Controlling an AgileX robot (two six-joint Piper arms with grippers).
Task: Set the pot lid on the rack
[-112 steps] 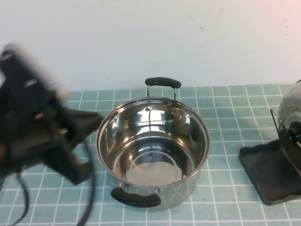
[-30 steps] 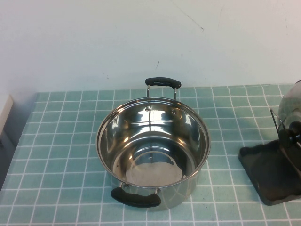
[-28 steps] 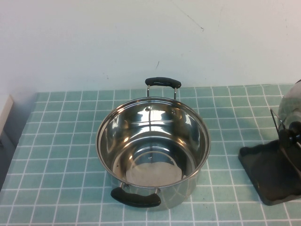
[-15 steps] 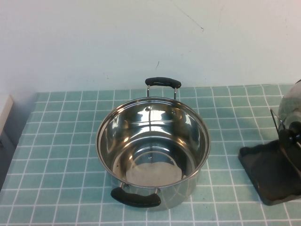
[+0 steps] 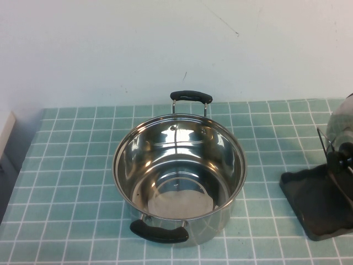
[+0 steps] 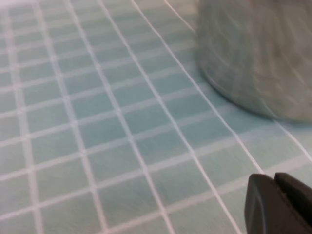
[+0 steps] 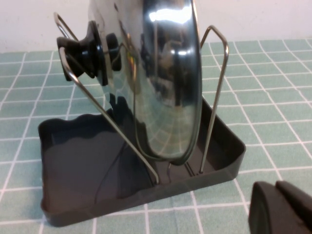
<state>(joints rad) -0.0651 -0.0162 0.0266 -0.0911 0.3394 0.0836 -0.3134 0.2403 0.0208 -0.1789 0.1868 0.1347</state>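
Teal table: a flat top (image 5: 71,165) covered in small blue-green squares with white lines, under everything.
Pot: a big, deep, shiny steel pot (image 5: 179,176) with two black loop handles stands in the middle of the table. It has no lid on and nothing in it. In the left wrist view its steel side (image 6: 258,53) shows close by.
Rack: a dark grey flat tray with a wavy edge and thin upright metal wires (image 7: 97,170) sits on the table at the robot's right, well apart from the pot. From above, only part of it (image 5: 314,204) shows at the right edge.
Pot lid: the round, clear glass lid with a steel rim and a black knob (image 7: 161,83) stands on its edge in the rack, held between the wires, knob pointing sideways. From above, a bit of it (image 5: 339,124) shows.
Left gripper: a dark tip (image 6: 280,204) low over the table, near the pot. It is closed.
Right gripper: a dark tip (image 7: 282,207) just in front of the rack, touching nothing. It is closed.
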